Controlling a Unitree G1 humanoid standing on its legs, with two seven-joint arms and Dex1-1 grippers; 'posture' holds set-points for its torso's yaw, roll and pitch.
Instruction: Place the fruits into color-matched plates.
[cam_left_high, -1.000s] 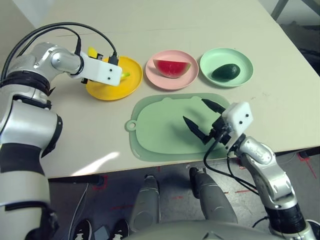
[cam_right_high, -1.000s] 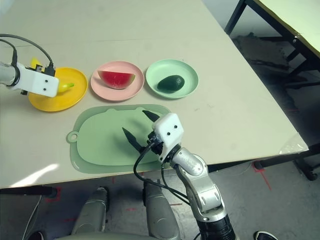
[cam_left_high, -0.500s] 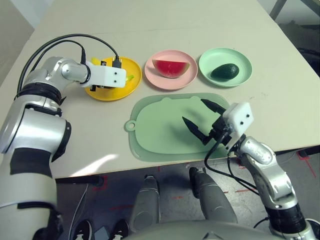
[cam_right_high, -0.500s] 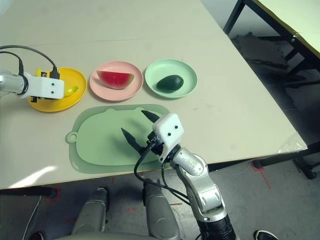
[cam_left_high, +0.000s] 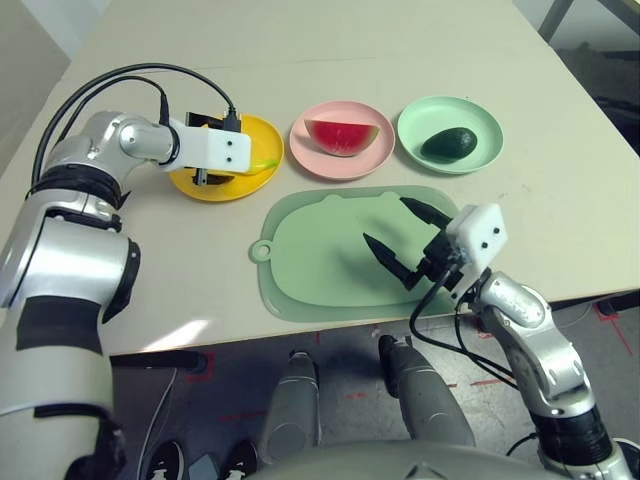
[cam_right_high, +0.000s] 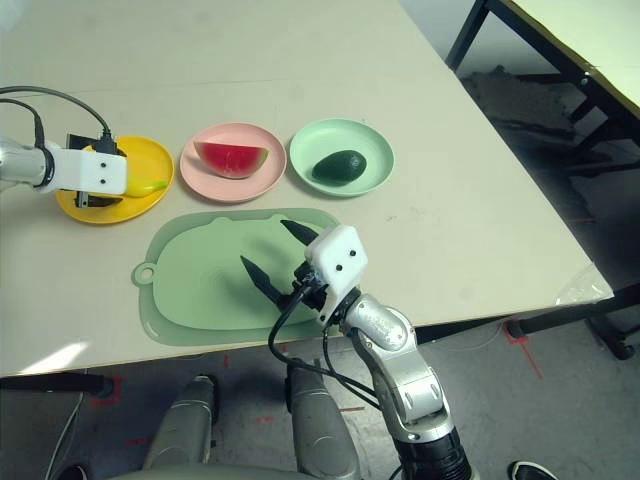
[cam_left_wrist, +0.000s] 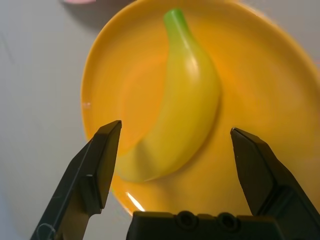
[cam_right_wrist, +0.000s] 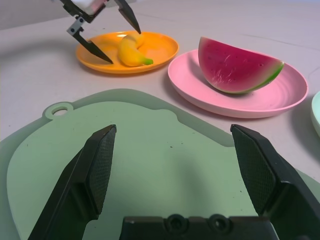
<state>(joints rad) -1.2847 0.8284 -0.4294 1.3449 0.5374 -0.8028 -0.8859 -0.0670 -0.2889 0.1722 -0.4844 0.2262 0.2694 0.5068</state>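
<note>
1. Since a second ago, our left gripper (cam_left_wrist: 175, 145) has swung round over the round yellow-orange plastic plate (cam_left_high: 258, 132), and the curved yellow toy banana (cam_left_wrist: 175, 120) now lies free on that plate instead of being held between our left fingers.
2. Our left fingers (cam_left_wrist: 95, 170) stand spread wide on either side of the banana without touching it; we have let it go.
3. We see the banana's green tip (cam_left_wrist: 175, 17) pointing away from the gripper, its body resting in the plate's shallow middle.
4. Beside it, the red toy watermelon wedge with green rind (cam_left_high: 343, 134) rests on the round pink plastic plate (cam_left_high: 310, 155).
5. Next along, the dark green toy avocado (cam_left_high: 447, 143) lies on the round mint green plastic plate (cam_left_high: 480, 118).
6. Our right gripper (cam_left_high: 400, 240) hovers above the large pale green rounded-rectangle mat (cam_left_high: 310, 260), jaws spread and holding nothing.
7. All three plates sit in a row on the beige table (cam_left_high: 300, 40), on the far side of the mat.
</note>
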